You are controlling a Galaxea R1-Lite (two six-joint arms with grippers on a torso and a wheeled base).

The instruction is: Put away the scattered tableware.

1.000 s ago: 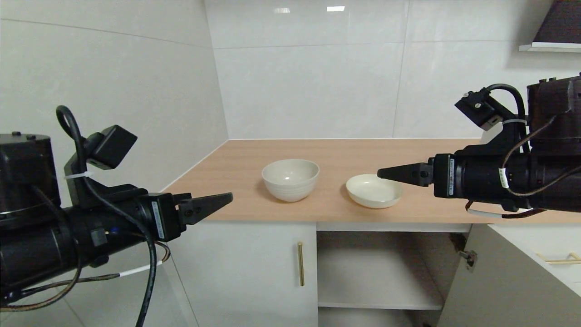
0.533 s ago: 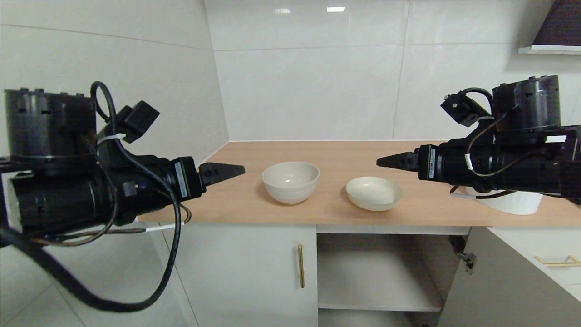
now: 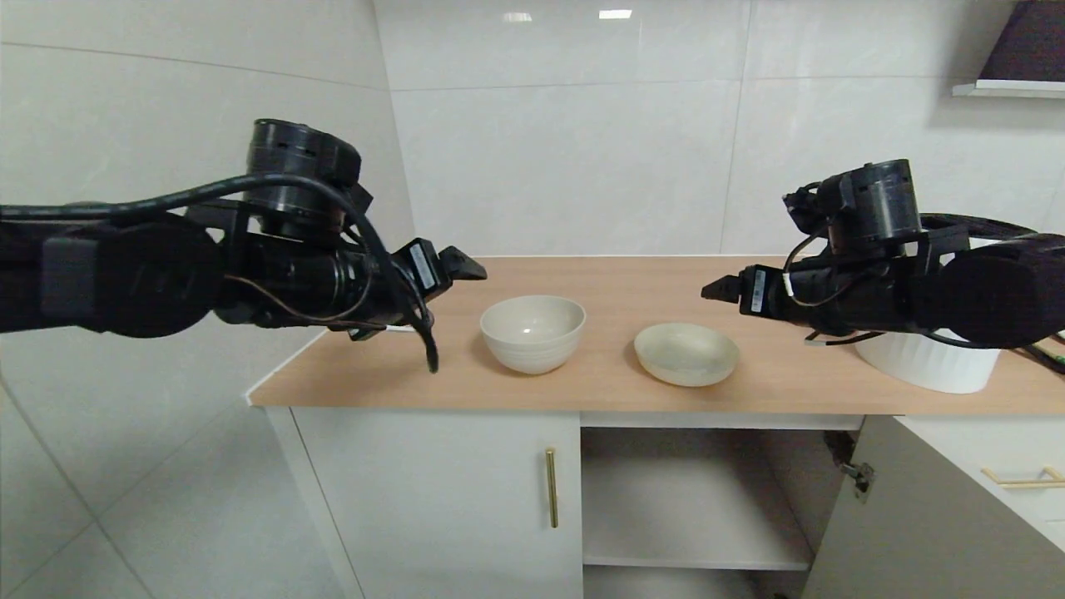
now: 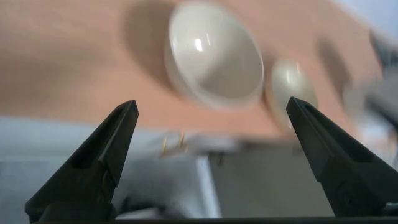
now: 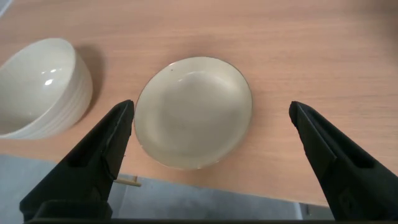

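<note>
We held our left pincer [image 3: 466,268] with its jaws apart, at 10 o'clock of the bowl [image 3: 532,331]. The bowl sat on the counter [image 3: 616,283] at 9 o'clock of the plate [image 3: 686,353], near it but apart. Our right pincer [image 3: 715,289], likewise spread, hung at the plate's 1 o'clock.

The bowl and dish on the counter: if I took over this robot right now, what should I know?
Left gripper: open, empty, above the counter, left of the bowl.
Right gripper: open, empty, right of the dish.
Bowl and dish stand apart near the counter's front edge; a white ribbed pot sits far right, partly behind the right arm.
Done: nothing stowed; the cabinet below is open.
Left: everything, probably into that cabinet.
</note>
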